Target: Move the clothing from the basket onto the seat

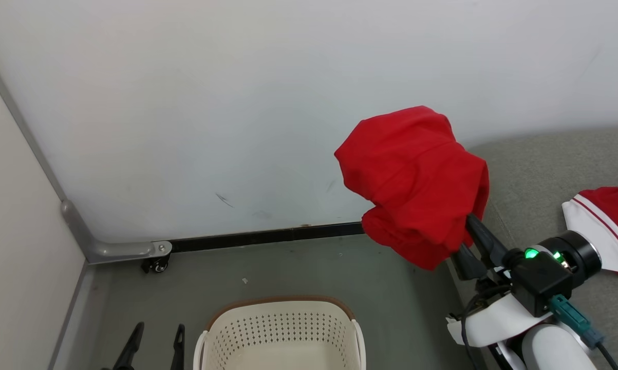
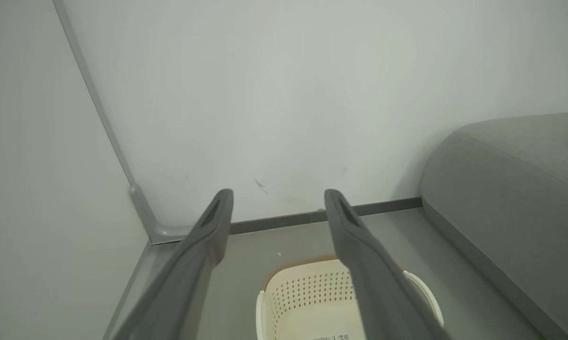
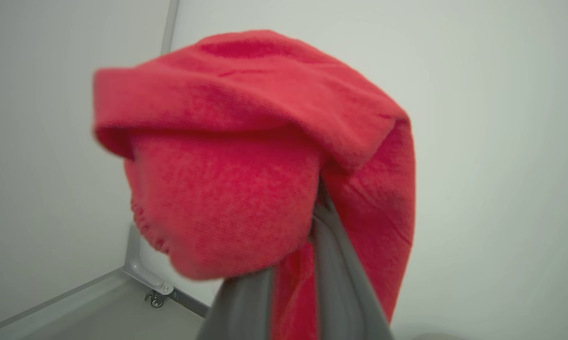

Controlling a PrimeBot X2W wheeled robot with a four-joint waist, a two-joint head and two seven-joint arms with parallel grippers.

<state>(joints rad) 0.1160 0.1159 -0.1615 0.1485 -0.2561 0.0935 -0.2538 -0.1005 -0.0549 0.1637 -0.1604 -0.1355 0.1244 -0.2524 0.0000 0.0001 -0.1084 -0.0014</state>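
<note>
Head view: basket (image 1: pixel 283 329) on floor (image 1: pixel 391 293), red shorts (image 1: pixel 411 180) aloft in right gripper (image 1: pixel 464 239).

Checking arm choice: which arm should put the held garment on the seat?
Right. The right gripper is shut on the red shorts beside the seat. The left gripper is open and empty near the basket.

Head view looks down over the basket (image 1: pixel 283 329) and wall (image 1: pixel 237 103); left wrist shares both, nearer.
</note>
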